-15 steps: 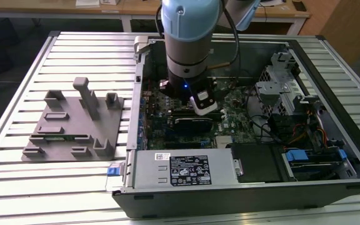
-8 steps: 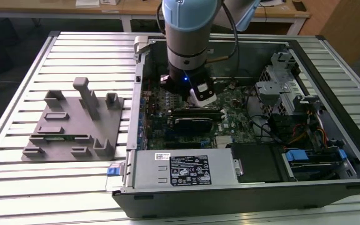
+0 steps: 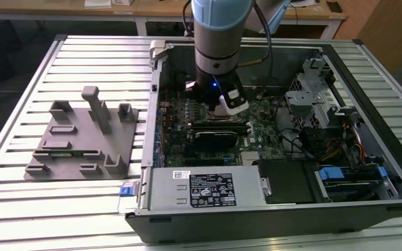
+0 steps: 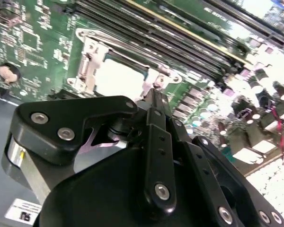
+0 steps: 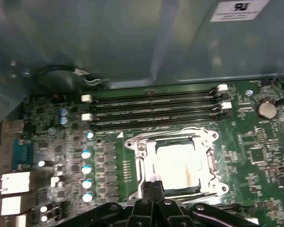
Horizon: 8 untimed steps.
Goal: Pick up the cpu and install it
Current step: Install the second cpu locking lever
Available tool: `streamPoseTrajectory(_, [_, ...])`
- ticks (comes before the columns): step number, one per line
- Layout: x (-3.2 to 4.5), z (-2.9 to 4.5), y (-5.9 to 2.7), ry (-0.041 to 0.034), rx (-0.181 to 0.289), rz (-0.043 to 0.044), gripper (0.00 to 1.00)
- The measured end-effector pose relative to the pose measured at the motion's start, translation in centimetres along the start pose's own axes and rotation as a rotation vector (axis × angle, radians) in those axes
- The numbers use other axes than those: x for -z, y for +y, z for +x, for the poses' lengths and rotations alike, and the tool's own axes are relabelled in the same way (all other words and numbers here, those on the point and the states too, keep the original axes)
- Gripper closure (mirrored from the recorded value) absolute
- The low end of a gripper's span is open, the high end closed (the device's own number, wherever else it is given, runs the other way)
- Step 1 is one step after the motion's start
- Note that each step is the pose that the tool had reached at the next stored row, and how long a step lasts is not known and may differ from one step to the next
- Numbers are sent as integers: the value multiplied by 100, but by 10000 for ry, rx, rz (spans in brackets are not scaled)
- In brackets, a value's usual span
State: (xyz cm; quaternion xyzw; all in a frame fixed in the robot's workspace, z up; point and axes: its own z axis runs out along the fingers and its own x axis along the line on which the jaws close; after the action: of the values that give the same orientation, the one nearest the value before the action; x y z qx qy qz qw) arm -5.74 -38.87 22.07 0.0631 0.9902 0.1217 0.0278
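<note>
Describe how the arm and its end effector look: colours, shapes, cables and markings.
In the exterior view the arm is a thick cylinder, with a pale blue upper section above a grey metallic band and a black lower part with a small blue light. A white block sits at its lower end, and dark cables trail from its upper part. In the second wrist view the end effector is matte black, built of linked bars with silver screw heads.
</note>
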Motion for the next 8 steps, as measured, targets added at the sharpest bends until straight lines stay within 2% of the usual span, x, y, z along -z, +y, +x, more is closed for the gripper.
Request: streamPoseTrajectory(8, [-28, -158, 83, -28, -25, 155, 89])
